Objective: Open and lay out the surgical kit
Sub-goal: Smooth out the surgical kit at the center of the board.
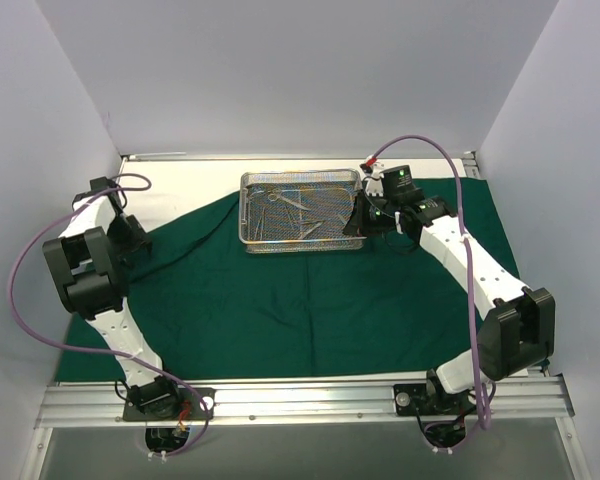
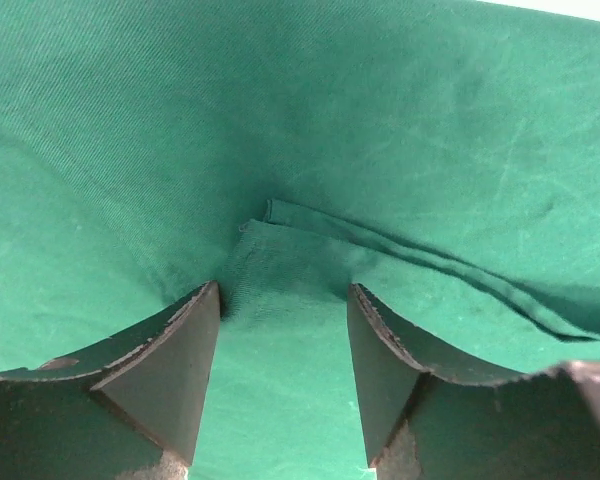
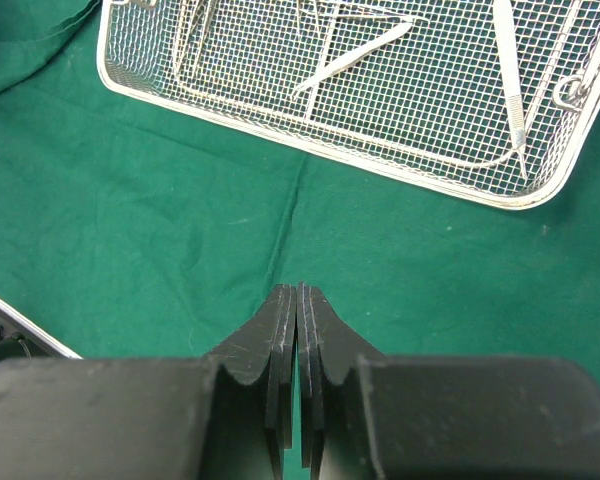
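Left gripper (image 2: 283, 290), jaws apart, points down at the green cloth (image 2: 430, 120); right gripper (image 3: 297, 292), closed, faces the tray (image 3: 440, 110)

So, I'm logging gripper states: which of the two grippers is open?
The left gripper: its fingers stand apart astride a fold in the green cloth. The right gripper is shut, pads pressed together, empty, near the wire-mesh tray.

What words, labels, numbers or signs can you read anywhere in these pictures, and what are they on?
None can be read. The green cloth, the mesh tray and the instruments show no lettering in any view; marks on the steel, if any, are too small to tell.
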`<move>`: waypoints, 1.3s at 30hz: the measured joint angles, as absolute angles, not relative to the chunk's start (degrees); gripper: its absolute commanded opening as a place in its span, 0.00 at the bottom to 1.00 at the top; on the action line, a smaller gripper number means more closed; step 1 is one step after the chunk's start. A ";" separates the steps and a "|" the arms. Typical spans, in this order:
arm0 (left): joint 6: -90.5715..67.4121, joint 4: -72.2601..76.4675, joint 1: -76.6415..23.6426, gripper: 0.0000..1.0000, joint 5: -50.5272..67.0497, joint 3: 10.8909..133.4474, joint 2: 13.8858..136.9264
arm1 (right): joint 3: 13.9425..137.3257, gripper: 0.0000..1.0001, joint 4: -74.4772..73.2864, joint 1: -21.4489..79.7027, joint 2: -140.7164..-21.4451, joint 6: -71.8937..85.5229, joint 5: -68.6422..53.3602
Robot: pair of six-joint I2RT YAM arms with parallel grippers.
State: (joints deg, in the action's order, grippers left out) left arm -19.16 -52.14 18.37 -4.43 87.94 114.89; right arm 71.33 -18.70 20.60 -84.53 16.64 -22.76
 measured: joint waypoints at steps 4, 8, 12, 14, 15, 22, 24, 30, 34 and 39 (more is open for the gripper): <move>-19.11 -51.62 18.79 0.62 -3.68 88.01 116.03 | 71.37 0.00 -18.70 20.53 -84.58 16.67 -22.79; -19.09 -51.51 19.20 0.63 -3.57 88.03 117.56 | 71.50 0.00 -18.70 20.21 -84.82 16.67 -22.79; -18.85 -51.44 19.25 0.69 -4.86 88.03 117.64 | 71.57 0.00 -18.72 19.90 -84.97 16.69 -22.79; -18.72 -51.16 19.27 0.72 -5.85 87.88 116.84 | 71.57 0.00 -18.72 19.86 -84.97 16.73 -22.81; -18.70 -50.96 19.33 0.72 -6.28 87.81 116.31 | 71.57 0.00 -18.70 19.86 -85.01 16.75 -22.83; -18.20 -49.87 20.38 0.73 -7.66 89.32 114.50 | 71.64 0.00 -18.70 19.81 -85.25 17.12 -23.05; -17.93 -49.78 20.49 0.73 -7.49 89.78 114.54 | 71.66 0.00 -18.70 19.77 -85.27 17.15 -23.05; -17.80 -48.90 20.62 0.73 -5.32 89.80 116.20 | 71.68 0.00 -18.70 19.16 -85.27 17.17 -23.14; -17.80 -48.16 20.62 0.73 -3.55 88.73 117.38 | 71.68 0.00 -18.70 19.09 -85.27 17.26 -23.18; -17.80 -47.70 20.62 0.71 -2.46 88.14 118.39 | 71.68 0.00 -18.70 19.09 -85.27 17.63 -23.44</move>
State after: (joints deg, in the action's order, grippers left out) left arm -17.80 -47.70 20.62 -2.46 88.14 118.39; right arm 71.68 -18.70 19.09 -85.27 17.63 -23.44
